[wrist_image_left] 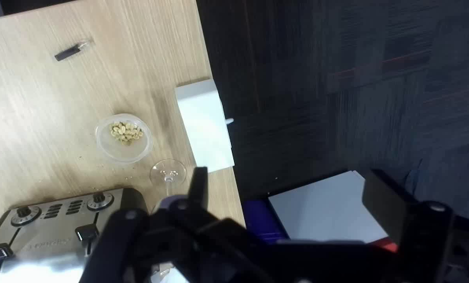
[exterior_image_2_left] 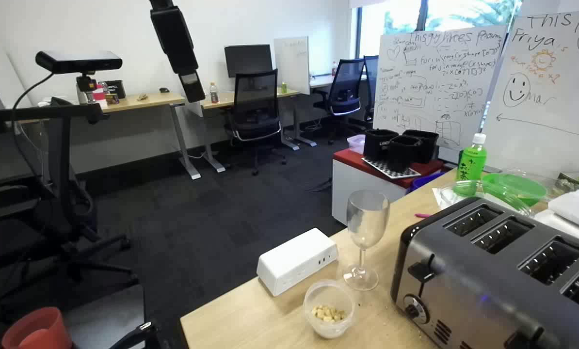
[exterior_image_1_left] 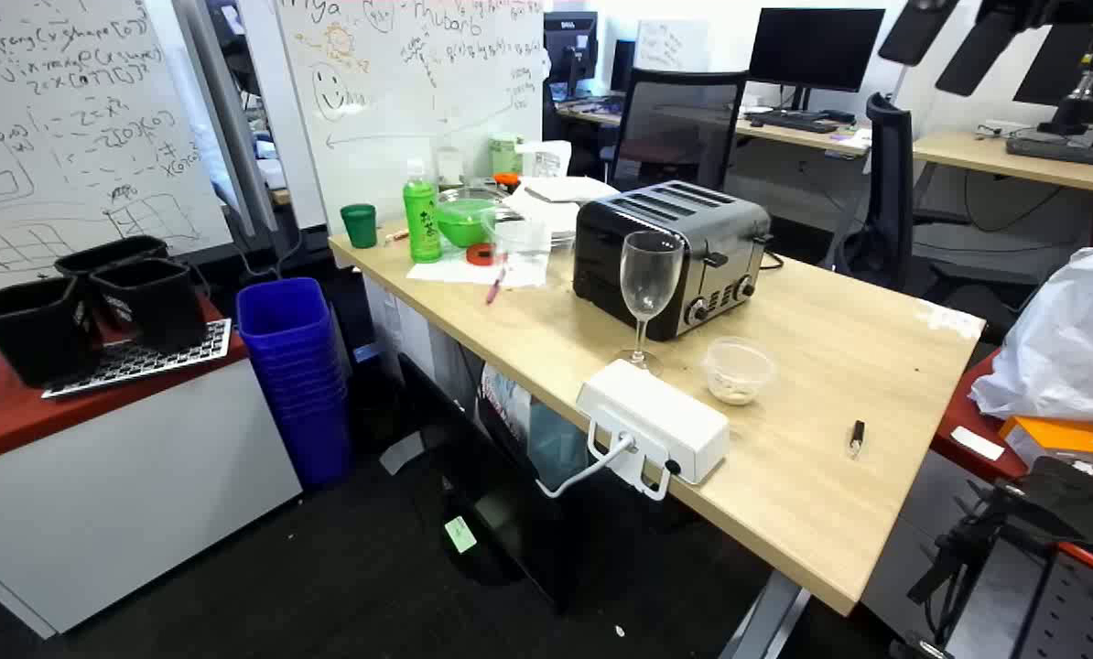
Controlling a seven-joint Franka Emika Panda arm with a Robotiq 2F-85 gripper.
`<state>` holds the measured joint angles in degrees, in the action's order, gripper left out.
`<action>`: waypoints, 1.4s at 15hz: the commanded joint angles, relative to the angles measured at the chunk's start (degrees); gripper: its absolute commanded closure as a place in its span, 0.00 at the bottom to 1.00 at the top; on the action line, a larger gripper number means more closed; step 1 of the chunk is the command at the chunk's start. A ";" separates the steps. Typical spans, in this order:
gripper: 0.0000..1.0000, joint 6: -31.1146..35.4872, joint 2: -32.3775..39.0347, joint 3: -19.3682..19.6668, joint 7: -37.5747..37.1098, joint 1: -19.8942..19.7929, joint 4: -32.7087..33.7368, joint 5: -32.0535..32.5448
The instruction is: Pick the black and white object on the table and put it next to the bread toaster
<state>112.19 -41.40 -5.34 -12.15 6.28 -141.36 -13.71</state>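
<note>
The small black and white object [exterior_image_1_left: 857, 437] lies on the light wood table [exterior_image_1_left: 830, 339] near its right end in an exterior view. It shows in the wrist view [wrist_image_left: 70, 51] at the upper left, black with a pale or clear tip. The chrome bread toaster [exterior_image_1_left: 670, 252] stands mid-table, also in an exterior view [exterior_image_2_left: 488, 276] and at the lower left of the wrist view [wrist_image_left: 50, 232]. My gripper [wrist_image_left: 293, 188] is open and empty, fingers wide apart, above and beyond the table edge. It appears high up in both exterior views [exterior_image_1_left: 931, 64] [exterior_image_2_left: 191, 85].
A wine glass [exterior_image_1_left: 649, 275] stands in front of the toaster. A clear cup with nuts [exterior_image_1_left: 736, 371] and a white power box [exterior_image_1_left: 654, 421] at the table edge are beside it. A green bottle [exterior_image_1_left: 421, 215] and bowls are at the far end. A bag [exterior_image_1_left: 1064, 343] lies beyond the right end.
</note>
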 commanded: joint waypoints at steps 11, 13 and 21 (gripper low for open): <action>0.00 -0.20 -0.01 -0.50 0.37 -0.70 0.12 -0.40; 0.00 -0.20 -0.01 -0.50 0.37 -0.70 0.12 -0.40; 0.00 -0.29 -0.21 -0.91 -1.84 -2.71 -1.44 1.29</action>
<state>112.17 -41.40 -5.34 -12.37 5.93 -141.56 -13.58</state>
